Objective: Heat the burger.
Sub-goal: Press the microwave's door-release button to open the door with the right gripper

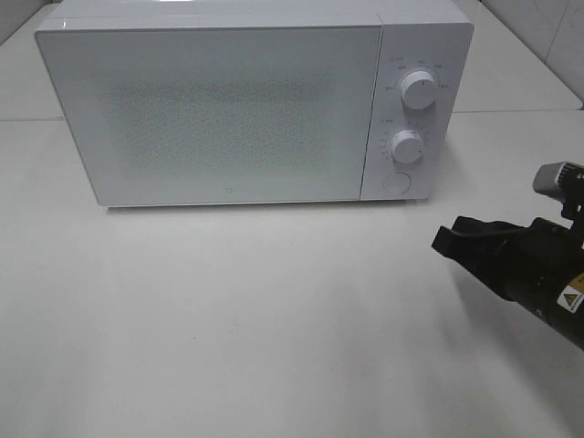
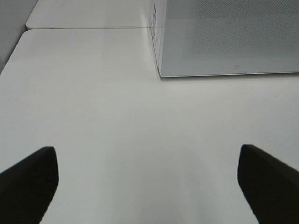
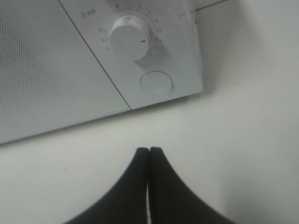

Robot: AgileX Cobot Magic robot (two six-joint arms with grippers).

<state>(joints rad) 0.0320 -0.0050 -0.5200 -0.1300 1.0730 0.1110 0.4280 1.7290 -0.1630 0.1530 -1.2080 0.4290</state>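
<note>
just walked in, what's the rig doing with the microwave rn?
Nothing is held right now. The white microwave sits on the table with its door closed, and no burger is in view. The right claw is shut and empty, pointing at the control panel but short of the round button under the lower dial. The left claw hangs open and empty over the table near the microwave's opposite front corner.
</note>
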